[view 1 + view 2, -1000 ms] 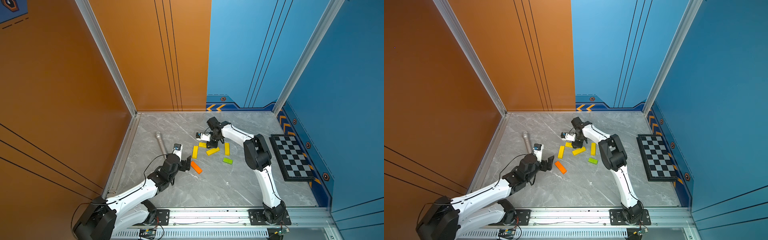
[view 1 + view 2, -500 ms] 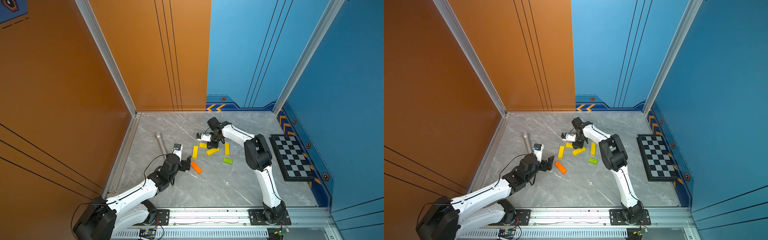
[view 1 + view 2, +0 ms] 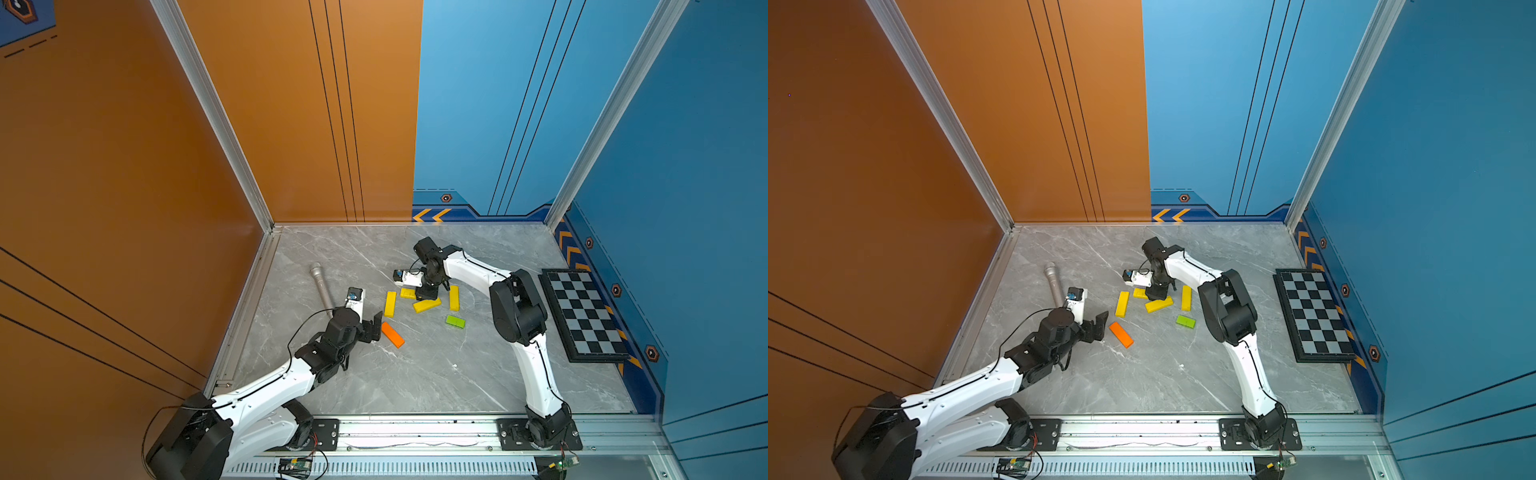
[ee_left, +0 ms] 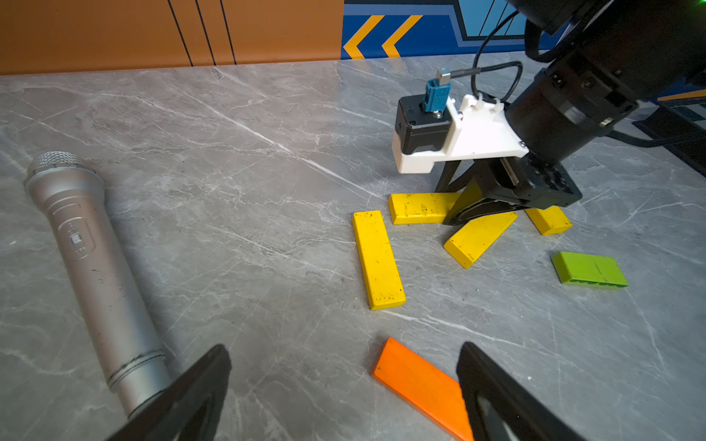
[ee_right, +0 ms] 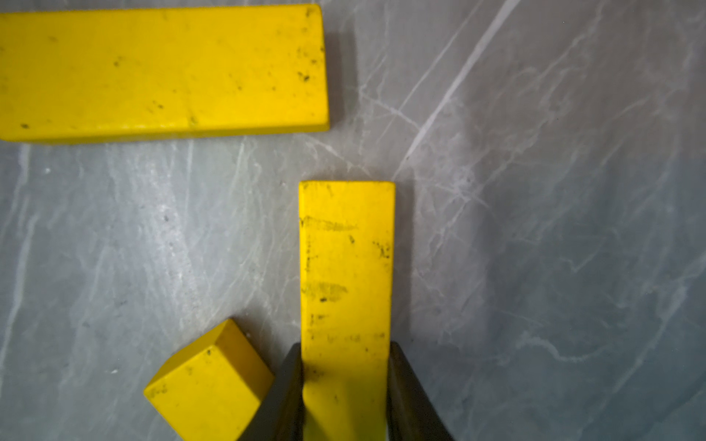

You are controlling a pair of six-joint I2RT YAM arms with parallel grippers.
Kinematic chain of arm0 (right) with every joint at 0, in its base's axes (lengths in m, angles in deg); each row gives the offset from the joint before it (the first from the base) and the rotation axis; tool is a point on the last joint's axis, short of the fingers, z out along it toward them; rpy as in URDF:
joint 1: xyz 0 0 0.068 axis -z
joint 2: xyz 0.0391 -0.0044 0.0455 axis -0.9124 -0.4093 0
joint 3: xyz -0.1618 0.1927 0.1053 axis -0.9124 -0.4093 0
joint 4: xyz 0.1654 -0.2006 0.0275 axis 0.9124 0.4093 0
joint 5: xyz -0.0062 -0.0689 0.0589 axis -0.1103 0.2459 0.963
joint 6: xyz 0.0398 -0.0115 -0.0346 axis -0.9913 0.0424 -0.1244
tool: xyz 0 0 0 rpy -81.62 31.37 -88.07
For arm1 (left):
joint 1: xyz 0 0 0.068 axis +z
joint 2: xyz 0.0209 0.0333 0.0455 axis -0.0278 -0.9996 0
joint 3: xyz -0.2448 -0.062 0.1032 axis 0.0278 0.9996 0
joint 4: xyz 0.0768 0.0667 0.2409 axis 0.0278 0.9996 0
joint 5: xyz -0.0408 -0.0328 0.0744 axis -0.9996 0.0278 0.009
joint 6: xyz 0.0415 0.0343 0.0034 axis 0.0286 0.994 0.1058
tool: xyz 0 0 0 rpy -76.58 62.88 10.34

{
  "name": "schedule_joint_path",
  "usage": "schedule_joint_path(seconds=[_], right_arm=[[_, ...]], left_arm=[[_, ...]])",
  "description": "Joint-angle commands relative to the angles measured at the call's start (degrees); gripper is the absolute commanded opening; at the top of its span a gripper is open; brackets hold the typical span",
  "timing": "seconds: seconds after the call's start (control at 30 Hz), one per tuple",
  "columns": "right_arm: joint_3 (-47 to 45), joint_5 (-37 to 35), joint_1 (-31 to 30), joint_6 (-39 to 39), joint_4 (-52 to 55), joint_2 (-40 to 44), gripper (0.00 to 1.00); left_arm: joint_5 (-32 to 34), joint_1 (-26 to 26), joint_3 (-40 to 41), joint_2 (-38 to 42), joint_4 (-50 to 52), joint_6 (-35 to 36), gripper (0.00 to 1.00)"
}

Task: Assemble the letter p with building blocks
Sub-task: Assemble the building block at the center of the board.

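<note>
Both top views show the marble bench [image 3: 415, 374]; a chessboard [image 3: 584, 316] lies well to the right of the yellow block [image 5: 345, 259] that the right end effector [image 5: 345, 355] clamps by its long sides, a silver microphone [image 3: 322, 286] well to its left. The left end effector [image 4: 344, 353], jaws wide apart, hovers just beside the orange block [image 3: 392, 334], nearer the robot than that yellow block. Three other yellow blocks [image 3: 390, 304] lie just beside it, the green block [image 3: 455, 321] near its right.
</note>
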Motion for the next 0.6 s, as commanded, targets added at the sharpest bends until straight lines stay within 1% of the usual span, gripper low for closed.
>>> schedule_joint_path(seconds=[0.0, 0.57], right_arm=[[-2.3, -1.6, -0.7, -0.4, 5.1, -0.1, 0.31], [-2.8, -0.9, -2.3, -2.0, 3.0, -0.4, 0.31]], left_arm=[[-1.2, 0.8, 0.8, 0.5, -0.8, -0.1, 0.94], [-1.5, 0.8, 0.6, 0.1, -0.8, -0.1, 0.94]])
